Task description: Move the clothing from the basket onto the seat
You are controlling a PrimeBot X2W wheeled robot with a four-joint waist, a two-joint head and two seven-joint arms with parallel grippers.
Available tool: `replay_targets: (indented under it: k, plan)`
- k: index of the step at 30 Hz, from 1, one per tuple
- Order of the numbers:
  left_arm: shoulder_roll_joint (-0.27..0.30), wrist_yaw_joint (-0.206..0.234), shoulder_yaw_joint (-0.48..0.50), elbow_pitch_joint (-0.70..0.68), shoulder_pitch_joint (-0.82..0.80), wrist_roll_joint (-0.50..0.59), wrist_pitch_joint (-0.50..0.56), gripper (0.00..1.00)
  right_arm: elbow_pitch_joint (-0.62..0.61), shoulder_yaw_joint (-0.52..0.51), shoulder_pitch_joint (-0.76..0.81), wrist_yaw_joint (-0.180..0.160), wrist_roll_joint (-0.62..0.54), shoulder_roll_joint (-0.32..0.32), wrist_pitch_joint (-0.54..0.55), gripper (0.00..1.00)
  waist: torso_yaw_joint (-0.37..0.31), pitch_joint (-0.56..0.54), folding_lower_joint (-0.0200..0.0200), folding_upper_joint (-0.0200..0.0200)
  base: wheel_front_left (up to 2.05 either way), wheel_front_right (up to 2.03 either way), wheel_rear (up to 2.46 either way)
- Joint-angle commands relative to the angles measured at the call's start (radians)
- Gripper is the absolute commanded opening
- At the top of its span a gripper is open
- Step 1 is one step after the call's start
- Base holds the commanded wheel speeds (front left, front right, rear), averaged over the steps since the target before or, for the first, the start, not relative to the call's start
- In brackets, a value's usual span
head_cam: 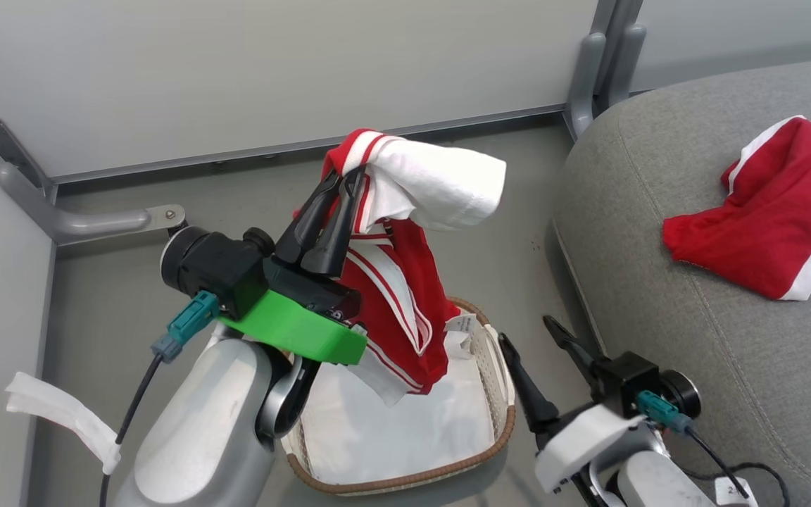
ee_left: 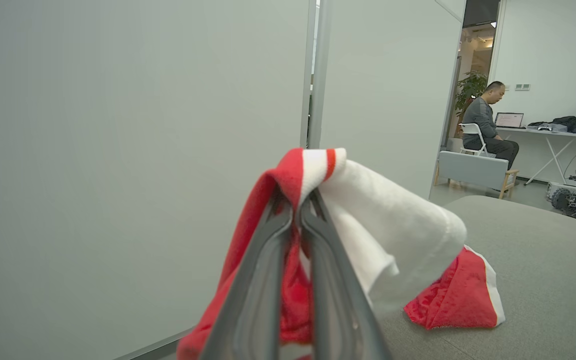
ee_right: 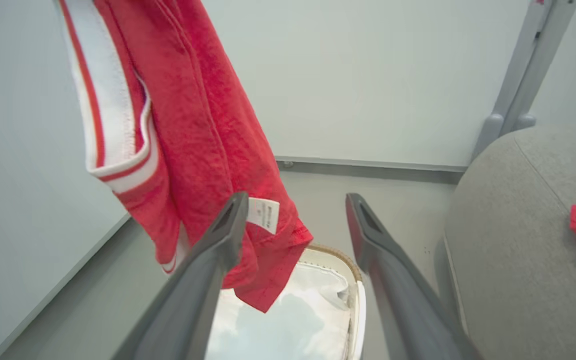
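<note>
The left gripper (head_cam: pixel 346 180) has its two fingers pressed together on a fold of the red garment (head_cam: pixel 400 303), near its white striped edge, and holds it high above the basket (head_cam: pixel 498 429). A white part of the cloth lies folded over the fingertips. The rest hangs down, and its lowest corner seems to hang clear of the white liner sheet (head_cam: pixel 405 429) inside the basket. The grip takes only a small pinch of cloth, so the first risk is probably that the fabric slides out during a quick swing toward the seat (head_cam: pixel 659 331) and falls on the floor (head_cam: pixel 518 232) between basket and seat. The long hanging part may also drag over the basket rim. It may catch as well on the right gripper (head_cam: pixel 528 332), which hovers low between basket and seat with its fingers spread wide and nothing in them; in the right wrist view the garment's label (ee_right: pixel 263 214) hangs just beside one finger. The other red garment (head_cam: pixel 764 225) already lies on the seat, well apart from its edge. If the left gripper opens too near the rounded edge of the cushion, the cloth could slip off. The cloth could also stick on the fingers, because it is draped over them.
</note>
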Motion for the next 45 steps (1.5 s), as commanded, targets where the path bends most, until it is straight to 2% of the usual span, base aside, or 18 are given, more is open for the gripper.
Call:
replay_targets:
  k: [1, 9, 18, 28, 30, 35, 40, 41, 42, 43, 45]
  plan:
    - [-0.003, -0.004, -0.004, -0.005, -0.014, -0.004, -0.001, 0.0, -0.017, 0.025, -0.032, -0.001, -0.001, -0.004, -0.002, 1.0, 0.007, 0.004, 0.0001, 0.0, 0.0, 0.0, 0.0]
    - [-0.006, -0.004, -0.036, -0.008, -0.026, -0.019, -0.001, 0.0, -0.045, 0.185, -0.174, -0.001, 0.001, -0.004, -0.002, 1.0, 0.044, 0.027, 0.0001, 0.0, 0.0, 0.0, 0.0]
    - [-0.012, -0.004, -0.079, 0.0, -0.046, -0.03, -0.001, 0.0, 0.046, 0.245, -0.306, -0.001, 0.004, -0.004, -0.002, 1.0, 0.098, 0.045, 0.0001, 0.0, 0.0, 0.0, 0.0]
    - [-0.027, -0.004, -0.149, 0.003, -0.063, -0.048, -0.001, 0.0, 0.19, 0.288, -0.37, -0.001, 0.014, -0.004, -0.002, 1.0, 0.157, 0.044, 0.0001, 0.0, 0.0, 0.0, 0.0]
    - [-0.028, -0.004, -0.158, 0.006, -0.061, -0.053, -0.001, 0.0, 0.219, 0.302, -0.38, -0.001, 0.03, -0.004, -0.002, 0.0, 0.166, 0.04, 0.0001, 0.0, 0.0, 0.0, 0.0]
    - [-0.02, -0.004, -0.15, 0.012, -0.045, -0.055, -0.001, 0.0, 0.255, 0.307, -0.368, -0.001, 0.058, -0.004, -0.002, 0.0, 0.165, 0.035, 0.0001, 0.0, 0.0, 0.0, 0.0]
    - [-0.01, -0.004, -0.127, 0.028, -0.03, -0.045, -0.001, 0.0, 0.254, 0.279, -0.347, -0.001, 0.06, -0.005, -0.002, 0.0, 0.125, 0.045, 0.0001, 0.0, 0.0, 0.0, 0.0]
    - [-0.008, -0.004, -0.123, 0.032, -0.029, -0.044, -0.001, 0.09, 0.248, 0.272, -0.345, -0.001, 0.059, -0.005, -0.002, 0.0, 0.114, 0.048, 0.0001, 0.0, 0.0, 0.0, 0.0]
    - [-0.005, -0.004, -0.123, 0.037, -0.028, -0.043, -0.001, 0.44, 0.238, 0.26, -0.343, -0.001, 0.058, -0.004, -0.002, 0.0, 0.098, 0.052, 0.0001, 0.0, 0.0, 0.0, 0.0]
    - [-0.004, -0.004, -0.118, 0.041, -0.027, -0.043, -0.001, 1.0, 0.23, 0.253, -0.338, -0.001, 0.058, -0.004, -0.002, 0.0, 0.084, 0.056, 0.0001, 0.0, 0.0, 0.0, 0.0]
    - [0.004, -0.004, -0.11, 0.048, -0.022, -0.036, 0.0, 1.0, 0.209, 0.233, -0.33, -0.001, 0.054, -0.004, -0.002, 0.0, 0.045, 0.065, 0.0001, 0.0, 0.0, 0.0, 0.0]
